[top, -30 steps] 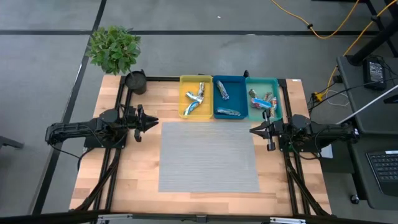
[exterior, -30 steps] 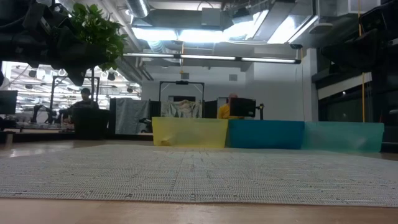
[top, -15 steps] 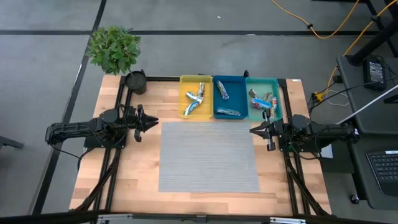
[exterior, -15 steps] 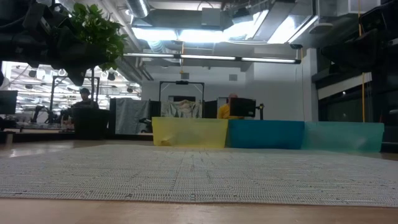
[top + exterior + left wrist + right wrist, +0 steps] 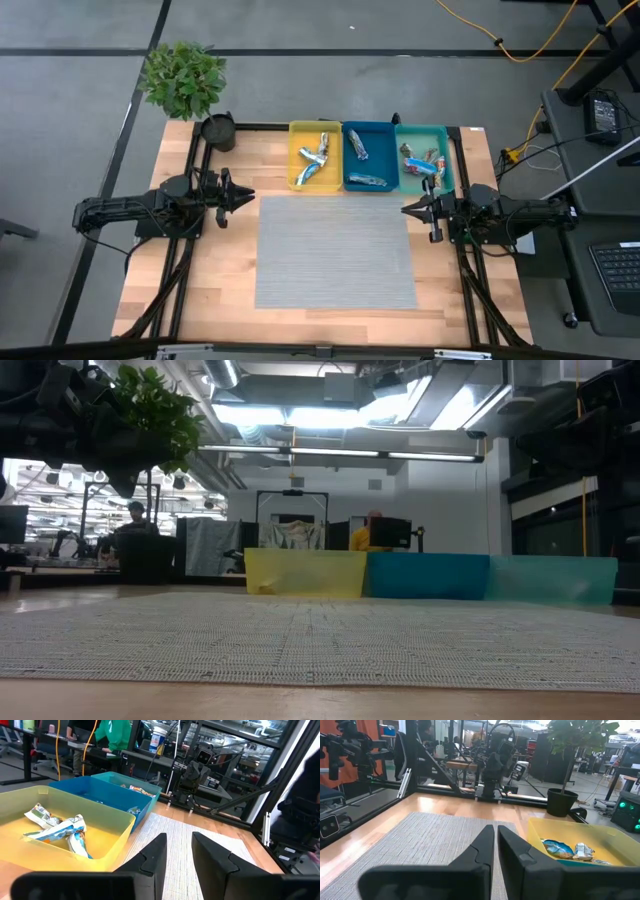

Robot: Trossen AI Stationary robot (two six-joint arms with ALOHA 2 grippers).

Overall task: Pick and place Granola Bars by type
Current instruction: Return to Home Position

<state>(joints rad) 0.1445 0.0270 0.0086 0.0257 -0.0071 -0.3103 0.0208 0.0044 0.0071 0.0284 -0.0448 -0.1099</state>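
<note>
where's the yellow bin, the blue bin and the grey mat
yellow bin [image 5: 300,134], high view, table's far edge, left of the blue bin
blue bin [image 5: 380,160], high view, table's far edge near its middle
grey mat [image 5: 335,250], high view, its middle

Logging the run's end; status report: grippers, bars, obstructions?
Left gripper at left edge of mat, open a little, empty; right gripper at its right edge, shut, empty. Granola bars lie in the three bins. Nothing in the way.
</note>
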